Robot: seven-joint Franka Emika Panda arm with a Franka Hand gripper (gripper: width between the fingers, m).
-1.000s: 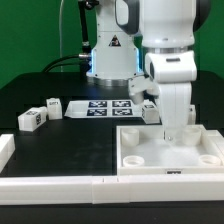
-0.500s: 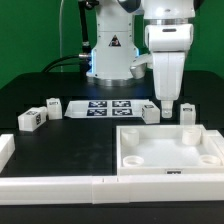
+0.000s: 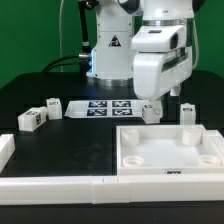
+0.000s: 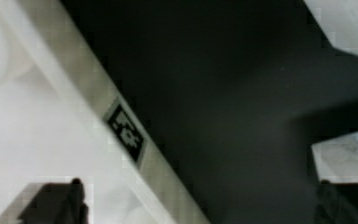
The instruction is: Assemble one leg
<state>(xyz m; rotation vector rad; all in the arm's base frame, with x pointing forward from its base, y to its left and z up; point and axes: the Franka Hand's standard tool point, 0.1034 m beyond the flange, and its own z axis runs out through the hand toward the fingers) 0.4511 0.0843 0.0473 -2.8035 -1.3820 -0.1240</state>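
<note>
Several small white legs with square markers lie on the black table: two at the exterior view's left (image 3: 30,119) (image 3: 50,106), and two behind the panel (image 3: 152,112) (image 3: 187,112). The large white panel (image 3: 170,150) lies at the front right. My gripper (image 3: 160,100) hangs above the table just behind the panel, over the leg there. In the wrist view the gripper (image 4: 202,205) is open and empty, with its fingers (image 4: 51,205) far apart. That view shows the panel's rim (image 4: 34,120) and two legs (image 4: 345,160).
The marker board (image 3: 105,107) lies in the middle behind the parts. Long white border bars run along the front (image 3: 60,185) and the left edge (image 3: 5,150). The robot's base (image 3: 110,55) stands at the back.
The gripper has risen from the middle of the panel's back part and turned. It holds nothing.
</note>
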